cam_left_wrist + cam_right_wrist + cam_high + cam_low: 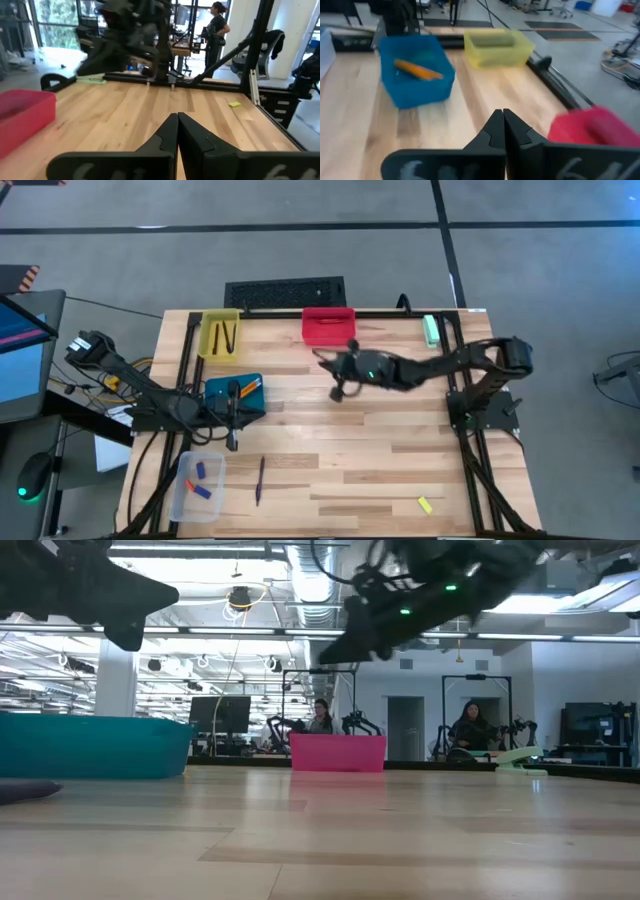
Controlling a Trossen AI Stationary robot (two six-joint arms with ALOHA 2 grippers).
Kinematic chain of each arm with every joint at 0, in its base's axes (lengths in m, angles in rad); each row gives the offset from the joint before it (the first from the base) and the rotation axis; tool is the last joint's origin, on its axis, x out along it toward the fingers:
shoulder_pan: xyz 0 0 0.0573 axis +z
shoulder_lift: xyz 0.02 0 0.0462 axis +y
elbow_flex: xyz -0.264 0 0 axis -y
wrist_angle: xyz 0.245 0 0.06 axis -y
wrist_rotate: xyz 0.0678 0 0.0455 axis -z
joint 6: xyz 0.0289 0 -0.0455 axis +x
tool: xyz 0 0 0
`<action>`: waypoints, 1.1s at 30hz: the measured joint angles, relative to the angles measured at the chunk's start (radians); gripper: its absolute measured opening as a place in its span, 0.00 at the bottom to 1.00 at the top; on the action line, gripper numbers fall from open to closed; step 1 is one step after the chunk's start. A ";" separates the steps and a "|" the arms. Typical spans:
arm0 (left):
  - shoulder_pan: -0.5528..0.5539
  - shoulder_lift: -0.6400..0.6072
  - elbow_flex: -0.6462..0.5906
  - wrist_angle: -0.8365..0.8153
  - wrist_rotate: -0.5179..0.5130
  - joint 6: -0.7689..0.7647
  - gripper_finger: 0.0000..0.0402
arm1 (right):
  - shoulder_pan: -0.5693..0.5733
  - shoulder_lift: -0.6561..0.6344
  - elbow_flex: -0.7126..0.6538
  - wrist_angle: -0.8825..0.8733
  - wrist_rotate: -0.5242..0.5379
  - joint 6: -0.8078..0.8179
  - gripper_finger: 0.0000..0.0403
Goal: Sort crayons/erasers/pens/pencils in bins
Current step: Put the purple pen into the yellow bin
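Fingers of the right gripper (337, 392) are clenched empty above the table (380, 450), red bin (328, 324) just beyond; left gripper (232, 442) clenched too; no writing legible.

Dark arms, green indicator lights

Pale wooden table (350, 450), smooth and slightly shiny; glossy plastic bins (328, 326).
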 joint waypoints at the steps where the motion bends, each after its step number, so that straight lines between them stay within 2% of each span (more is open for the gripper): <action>1: 0.000 0.000 0.016 -0.030 0.002 -0.013 0.00 | 0.028 -0.016 -0.036 0.013 0.039 0.009 0.01; 5: 0.000 0.000 0.131 -0.237 -0.002 -0.069 0.00 | 0.136 -0.069 -0.149 0.048 0.159 0.078 0.01; 10: -0.004 0.029 0.332 -0.631 0.005 -0.228 0.00 | 0.282 -0.085 -0.252 0.137 0.258 0.164 0.01; 14: -0.018 0.137 0.507 -0.922 0.054 -0.416 0.00 | 0.385 -0.079 -0.279 0.150 0.336 0.239 0.01; 18: -0.032 0.294 0.679 -1.195 0.136 -0.645 0.01 | 0.479 -0.042 -0.298 0.175 0.468 0.292 0.01; 21: -0.037 0.417 0.804 -1.372 0.200 -0.830 0.03 | 0.527 0.012 -0.294 0.216 0.498 0.320 0.02; 26: -0.038 0.601 0.965 -1.556 0.343 -1.086 0.11 | 0.546 0.135 -0.295 0.318 0.514 0.378 0.01; 33: -0.041 0.773 1.062 -1.595 0.502 -1.336 0.26 | 0.570 0.317 -0.294 0.547 0.517 0.373 0.01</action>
